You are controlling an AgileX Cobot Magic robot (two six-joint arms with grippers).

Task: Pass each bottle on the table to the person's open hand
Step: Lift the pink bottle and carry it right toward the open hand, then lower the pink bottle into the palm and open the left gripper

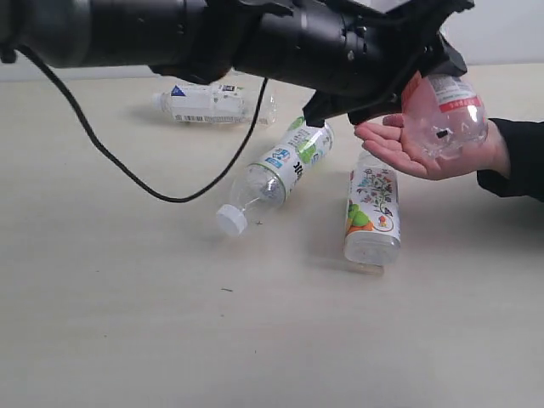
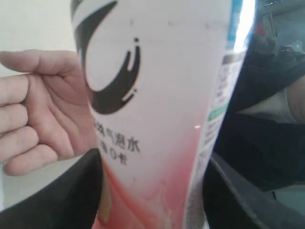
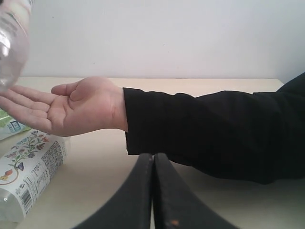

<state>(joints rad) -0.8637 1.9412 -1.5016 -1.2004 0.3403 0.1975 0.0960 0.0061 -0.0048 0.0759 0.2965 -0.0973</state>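
four bottles in all, two grippers, one human hand. the left gripper is clamped on the pink-red bottle, with one black finger pressed to each side of the label. its arm reaches across to the right side of the exterior view. the bottle is held tilted just over the open hand, which lies palm up with the fingers together. its lower end seems to touch the palm, though contact is hard to make out through the clear plastic. a black sleeve covers the wrist and forearm.

the right gripper has its two fingers pressed together with nothing between them. it sits low over the table, pointing at the sleeved forearm.

three bottles lie on their sides on the table. the green-white bottle lies at a slant near the middle, its white cap toward the camera. the floral bottle lies just beside it, its far end under the hand. the white-blue bottle lies well apart at the back. a black cable hangs from the arm.
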